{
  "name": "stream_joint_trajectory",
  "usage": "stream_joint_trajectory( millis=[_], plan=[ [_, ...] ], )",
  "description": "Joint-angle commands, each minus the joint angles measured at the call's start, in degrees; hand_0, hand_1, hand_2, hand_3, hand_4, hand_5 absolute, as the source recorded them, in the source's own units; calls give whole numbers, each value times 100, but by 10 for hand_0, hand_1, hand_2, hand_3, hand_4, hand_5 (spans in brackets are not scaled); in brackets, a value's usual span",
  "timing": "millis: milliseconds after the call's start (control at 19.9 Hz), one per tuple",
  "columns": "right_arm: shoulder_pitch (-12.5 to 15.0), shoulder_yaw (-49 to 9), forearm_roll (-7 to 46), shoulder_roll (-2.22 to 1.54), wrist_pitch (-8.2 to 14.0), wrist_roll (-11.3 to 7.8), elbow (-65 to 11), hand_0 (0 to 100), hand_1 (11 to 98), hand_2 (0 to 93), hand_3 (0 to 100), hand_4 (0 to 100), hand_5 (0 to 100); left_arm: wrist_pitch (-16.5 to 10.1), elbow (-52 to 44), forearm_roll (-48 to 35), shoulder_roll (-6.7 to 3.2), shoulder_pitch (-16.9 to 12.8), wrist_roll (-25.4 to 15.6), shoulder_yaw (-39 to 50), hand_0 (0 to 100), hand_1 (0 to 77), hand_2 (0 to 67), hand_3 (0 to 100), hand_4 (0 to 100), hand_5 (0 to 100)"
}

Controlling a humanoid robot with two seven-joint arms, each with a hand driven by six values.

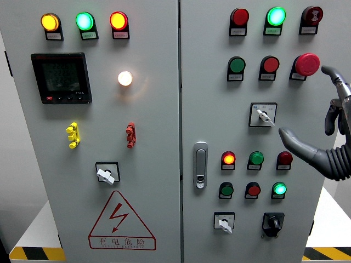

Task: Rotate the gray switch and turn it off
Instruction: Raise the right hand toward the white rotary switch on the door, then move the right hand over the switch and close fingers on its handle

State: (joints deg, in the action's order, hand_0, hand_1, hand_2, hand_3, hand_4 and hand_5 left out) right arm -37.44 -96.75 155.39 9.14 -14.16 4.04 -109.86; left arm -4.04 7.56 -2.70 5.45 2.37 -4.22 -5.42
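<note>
Grey cabinet doors fill the head view, studded with lamps and buttons. Using the red mushroom button as landmark, the gray switch sits below and left of it, its small lever angled down-right. Right hand hovers just beside the switch, below the button, fingers curled, holding nothing. The lever looks rigid, smooth and spring-detented; pinching its narrow tab between thumb and forefinger seems best.
</note>
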Motion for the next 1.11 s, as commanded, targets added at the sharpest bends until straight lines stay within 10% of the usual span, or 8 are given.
stream_joint_trajectory(
  millis=[0,402,1056],
  plan=[
    [0,-1,0,0,-8,0,0,0,354,65,943,1000,1000,0,0,6,0,0,0,-3,886,0,134,188,82,109],
    [-9,-1,0,0,0,26,70,0,355,63,943,1000,1000,0,0,-3,0,0,0,-3,887,0,133,188,82,109],
    [-255,174,0,0,79,571,500,0,330,520,939,1000,1000,0,0,6,0,0,0,-3,885,0,134,188,82,109]
  ],
)
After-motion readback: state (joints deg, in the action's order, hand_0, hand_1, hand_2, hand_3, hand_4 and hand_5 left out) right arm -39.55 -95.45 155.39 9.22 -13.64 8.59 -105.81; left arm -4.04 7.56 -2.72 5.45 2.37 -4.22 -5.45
